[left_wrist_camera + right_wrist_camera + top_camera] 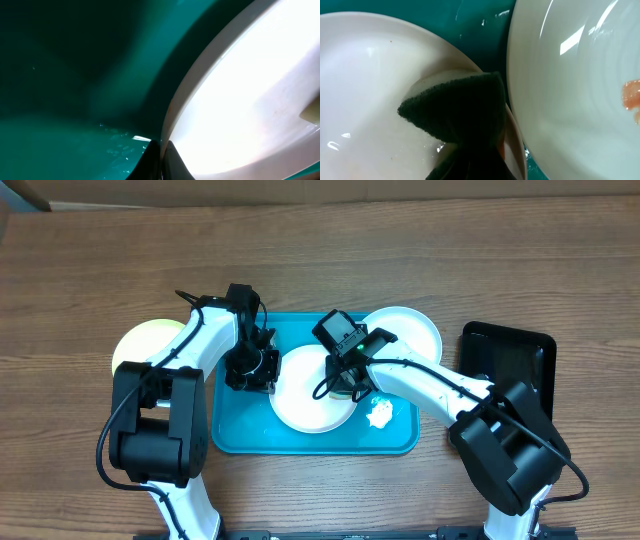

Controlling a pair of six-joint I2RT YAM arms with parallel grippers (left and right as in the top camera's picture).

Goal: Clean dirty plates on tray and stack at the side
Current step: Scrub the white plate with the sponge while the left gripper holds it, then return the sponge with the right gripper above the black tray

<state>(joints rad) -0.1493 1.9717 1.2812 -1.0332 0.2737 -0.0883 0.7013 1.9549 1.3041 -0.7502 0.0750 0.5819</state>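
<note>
Overhead: the turquoise tray (240, 430) lies at frame centre with a white plate (300, 395) on it. A second white plate (410, 330) overlaps the tray's upper right corner. A yellow-green plate (140, 340) sits on the table at left and a black tray (510, 355) at right. The left gripper (250, 370) is at the white plate's left rim, the right gripper (345, 380) on its right side.

Left wrist: the fingertips are closed together against that rim; whether they pinch it I cannot tell.

Right wrist: the jaws are clamped on a dark green sponge (452, 115) lying on the white plate. The second plate, at right, bears an orange smear (631, 95).
</note>
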